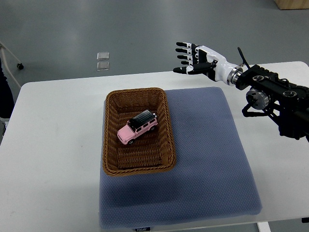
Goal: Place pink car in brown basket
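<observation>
1. Table [53,145]: white, with bare surface showing on the left, far from the hand.
2. Basket [111,166]: brown wicker, rectangular, sitting on the left part of the mat, below and to the left of the hand and well apart from it.
3. Car [137,127]: pink with a black roof, lying inside the basket on its woven floor, set at a diagonal. It is clear of the hand; no finger touches it.
4. Mat [207,154]: blue-grey, textured, covering the table's middle. Its far right corner lies just below the hand.
5. Right hand [198,59]: raised over the table's far edge, up and to the right of the basket. Fingers are spread and extended toward the left, apart from one another, holding nothing.
6. Right arm [275,96]: black, entering from the right edge and joining the hand at a white wrist.
</observation>
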Controlling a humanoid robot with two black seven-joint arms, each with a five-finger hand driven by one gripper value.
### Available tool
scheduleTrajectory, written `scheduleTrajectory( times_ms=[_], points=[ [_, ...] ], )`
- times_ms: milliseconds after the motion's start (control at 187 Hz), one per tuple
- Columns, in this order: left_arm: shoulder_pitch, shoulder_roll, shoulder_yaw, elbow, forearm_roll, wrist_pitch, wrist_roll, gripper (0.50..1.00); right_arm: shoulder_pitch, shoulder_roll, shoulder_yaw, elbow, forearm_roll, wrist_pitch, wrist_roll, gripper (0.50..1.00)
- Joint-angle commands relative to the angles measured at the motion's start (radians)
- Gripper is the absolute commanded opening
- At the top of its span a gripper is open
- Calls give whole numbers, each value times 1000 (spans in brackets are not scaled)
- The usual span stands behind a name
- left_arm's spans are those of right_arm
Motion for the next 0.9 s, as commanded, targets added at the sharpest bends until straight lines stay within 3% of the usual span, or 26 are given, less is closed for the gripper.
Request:
scheduleTrajectory(
  times_ms=[0,305,894],
  points=[
    [0,0,0,0,0,0,0,1000,-43,-13,57,-21,78,55,-57,917],
    [0,0,0,0,0,0,0,1000,-110,-13,125,-107,351,158,-225,919],
    [0,0,0,0,0,0,0,1000,-129,-2,131,-106,363,170,-208,921]
  ],
)
